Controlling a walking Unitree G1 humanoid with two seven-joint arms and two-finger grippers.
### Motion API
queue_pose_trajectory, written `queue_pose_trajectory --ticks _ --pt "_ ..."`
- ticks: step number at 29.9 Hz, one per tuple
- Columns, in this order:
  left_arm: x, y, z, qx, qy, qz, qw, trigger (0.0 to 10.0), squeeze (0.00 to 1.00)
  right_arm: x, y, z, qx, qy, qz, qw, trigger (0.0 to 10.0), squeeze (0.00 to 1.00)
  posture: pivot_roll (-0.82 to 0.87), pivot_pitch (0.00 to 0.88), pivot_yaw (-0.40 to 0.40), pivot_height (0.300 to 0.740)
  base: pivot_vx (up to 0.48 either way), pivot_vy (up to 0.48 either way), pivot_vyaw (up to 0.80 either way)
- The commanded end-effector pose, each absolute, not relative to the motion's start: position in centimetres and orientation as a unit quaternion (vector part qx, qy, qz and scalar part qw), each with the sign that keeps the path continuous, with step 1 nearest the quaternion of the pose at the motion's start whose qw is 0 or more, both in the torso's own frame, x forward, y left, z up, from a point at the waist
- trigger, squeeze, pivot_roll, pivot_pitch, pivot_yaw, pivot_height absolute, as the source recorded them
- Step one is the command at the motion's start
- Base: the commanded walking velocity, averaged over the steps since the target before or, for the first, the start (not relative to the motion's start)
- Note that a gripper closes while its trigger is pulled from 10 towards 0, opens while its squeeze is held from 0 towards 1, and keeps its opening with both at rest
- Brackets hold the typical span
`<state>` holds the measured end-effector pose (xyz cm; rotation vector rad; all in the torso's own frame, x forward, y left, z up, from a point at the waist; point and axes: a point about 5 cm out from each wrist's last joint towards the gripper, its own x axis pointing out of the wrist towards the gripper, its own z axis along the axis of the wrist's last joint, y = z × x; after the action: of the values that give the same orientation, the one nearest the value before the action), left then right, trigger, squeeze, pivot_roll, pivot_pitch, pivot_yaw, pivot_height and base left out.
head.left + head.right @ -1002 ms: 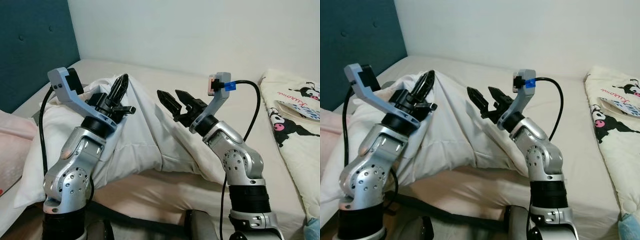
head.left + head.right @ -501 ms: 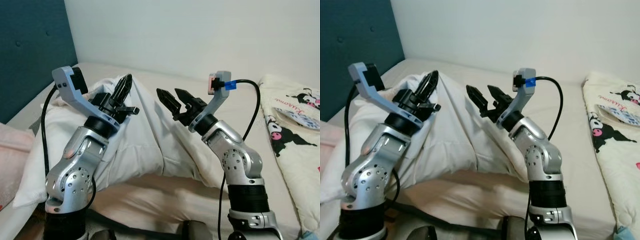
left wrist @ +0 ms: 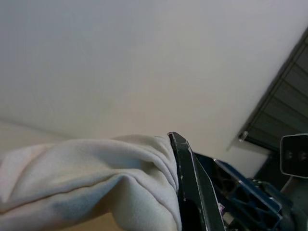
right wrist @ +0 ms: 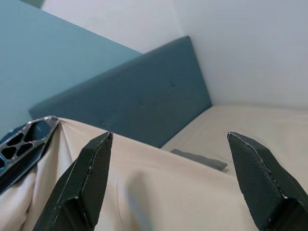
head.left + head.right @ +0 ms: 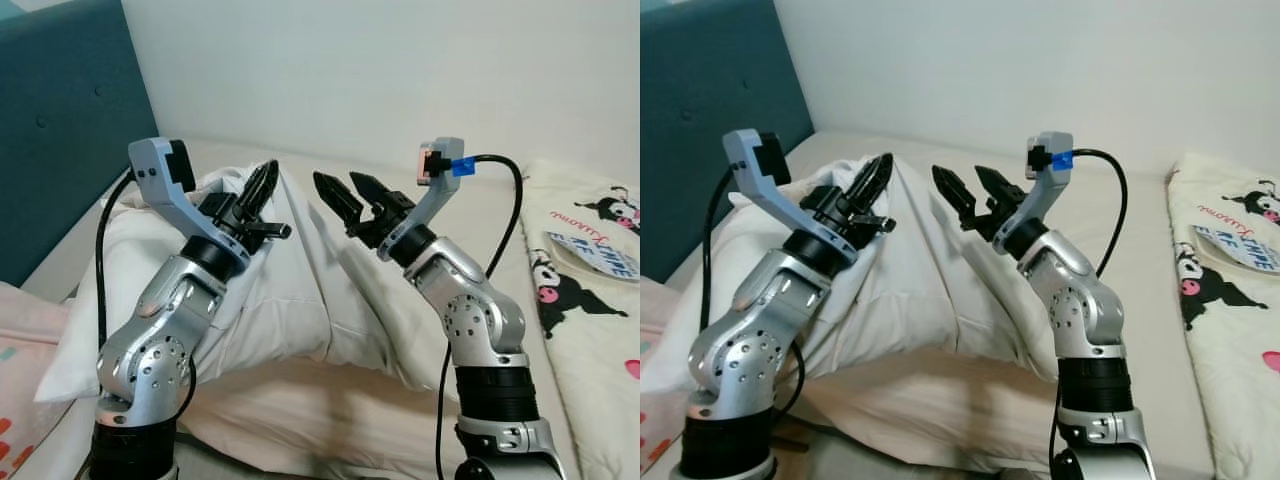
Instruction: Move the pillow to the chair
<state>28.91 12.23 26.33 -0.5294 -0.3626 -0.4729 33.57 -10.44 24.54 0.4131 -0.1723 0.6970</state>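
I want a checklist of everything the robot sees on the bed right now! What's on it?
Surface: beige bed, sheet wrinkled.
Job's things: white pillow, one edge lifted off the bed; no chair seen.
Clutter: cartoon-print blanket on the robot's right; pink cloth at its left.
Grippers: left gripper shut on the pillow's raised edge; right gripper open, hanging just above the pillow.
Cables: black cable looping from the right wrist; another cable along the left arm.
Surroundings: teal headboard, white wall.
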Motion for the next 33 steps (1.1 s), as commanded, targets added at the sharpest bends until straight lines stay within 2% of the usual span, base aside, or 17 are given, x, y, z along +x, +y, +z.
queue_pose_trajectory --ticks 1,11,20,33 --pt "28.3 12.4 27.8 -0.254 -0.223 -0.235 0.912 10.0 0.00 33.6 -10.4 24.8 0.206 -0.092 0.342 0.912 10.0 0.00 0.07 0.000 -0.051 0.695 0.000 0.000 0.00" --pt "28.2 12.6 27.1 -0.232 -0.214 -0.221 0.923 10.0 0.00 33.6 -10.3 24.9 0.204 -0.095 0.345 0.911 10.0 0.00 0.07 0.000 -0.055 0.740 0.000 0.000 0.00" --pt "28.1 12.9 27.3 -0.229 -0.220 -0.210 0.924 10.0 0.00 33.1 -9.9 25.0 0.209 -0.109 0.359 0.903 10.0 0.00 0.07 0.000 -0.057 0.740 0.000 0.000 0.00" --pt "28.0 12.6 26.5 -0.213 -0.214 -0.198 0.933 10.0 0.00 32.1 -8.9 24.8 0.194 -0.113 0.403 0.887 10.0 0.00 0.08 0.000 -0.057 0.740 0.000 0.000 0.79"
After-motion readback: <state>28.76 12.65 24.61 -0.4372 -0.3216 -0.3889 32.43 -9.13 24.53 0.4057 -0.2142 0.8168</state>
